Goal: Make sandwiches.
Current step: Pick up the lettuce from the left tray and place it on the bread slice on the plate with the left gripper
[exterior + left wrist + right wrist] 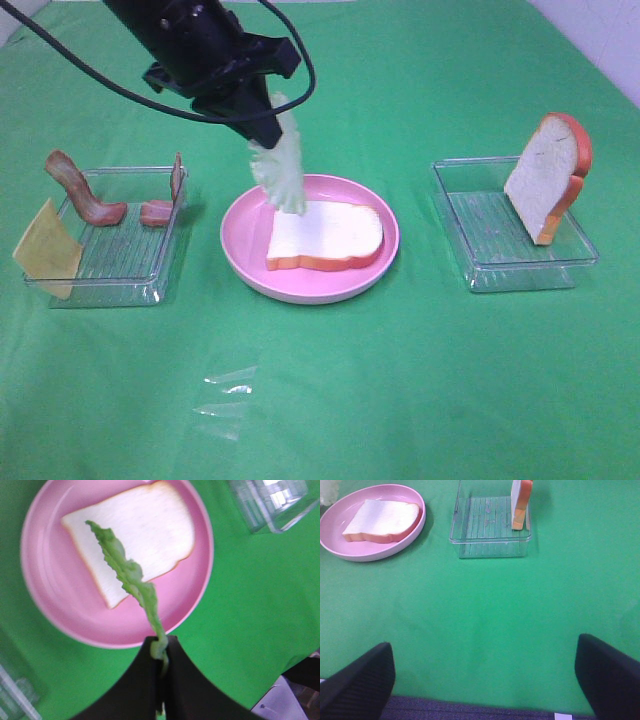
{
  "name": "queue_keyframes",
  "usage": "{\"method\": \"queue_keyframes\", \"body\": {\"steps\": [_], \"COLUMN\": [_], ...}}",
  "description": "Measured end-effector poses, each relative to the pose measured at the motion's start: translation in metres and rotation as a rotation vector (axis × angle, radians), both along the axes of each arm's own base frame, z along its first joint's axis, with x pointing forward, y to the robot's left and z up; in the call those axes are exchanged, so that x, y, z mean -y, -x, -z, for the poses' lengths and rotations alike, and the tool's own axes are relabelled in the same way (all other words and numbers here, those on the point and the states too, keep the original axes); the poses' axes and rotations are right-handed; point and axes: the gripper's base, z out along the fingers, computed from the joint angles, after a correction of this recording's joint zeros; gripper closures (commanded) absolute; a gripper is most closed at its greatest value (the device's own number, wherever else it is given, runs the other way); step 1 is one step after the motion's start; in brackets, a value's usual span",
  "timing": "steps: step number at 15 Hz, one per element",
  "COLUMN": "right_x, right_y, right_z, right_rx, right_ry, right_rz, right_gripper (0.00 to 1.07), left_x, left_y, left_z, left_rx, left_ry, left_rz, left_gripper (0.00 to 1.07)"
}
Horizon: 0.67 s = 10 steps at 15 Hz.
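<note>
One white bread slice [325, 238] with an orange-brown crust lies flat on the round pink plate [241, 252]. My left gripper [262, 128] is shut on a pale green lettuce leaf [280, 168], which hangs down with its tip at the bread's far-left corner; the left wrist view shows the lettuce [131, 575] dangling over the bread [145, 530]. A second bread slice [546, 175] leans upright in the right clear tray [478, 240]. Bacon strips [90, 195] and a yellow cheese slice [45, 250] sit at the left tray. My right gripper [485, 667] is open over bare cloth, out of the high view.
A left clear tray [130, 270] holds the bacon, with the cheese leaning on its outer corner. Clear plastic scraps [228, 400] lie on the green cloth in front of the plate. The right tray [490, 525] and plate [417, 527] lie ahead of my right gripper.
</note>
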Motion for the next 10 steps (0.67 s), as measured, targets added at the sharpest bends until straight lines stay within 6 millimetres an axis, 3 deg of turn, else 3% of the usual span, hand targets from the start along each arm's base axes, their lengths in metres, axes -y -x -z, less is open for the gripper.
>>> {"method": "queue_keyframes", "body": {"steps": [3,4,8,10], "right_x": [0.0,0.0,0.0,0.0], "right_y": [0.0,0.0,0.0,0.0], "right_z": [0.0,0.0,0.0,0.0], "right_rx": [0.0,0.0,0.0,0.0], "right_ry": [0.0,-0.001,-0.001,-0.001], "right_rz": [0.0,-0.001,-0.001,-0.001], "right_gripper": [0.14,0.14,0.14,0.14], "left_x": [0.024,0.044,0.07,0.074], "left_y": [-0.009,-0.016,-0.029,-0.034], "left_z": [0.02,0.03,0.049,0.059], "left_rx": [0.003,0.007,0.021,0.013], "left_ry": [0.13,0.181,0.193,0.191], "left_rz": [0.046,0.087,0.131,0.136], "left_gripper": [1.07,1.07,1.07,1.07]}}
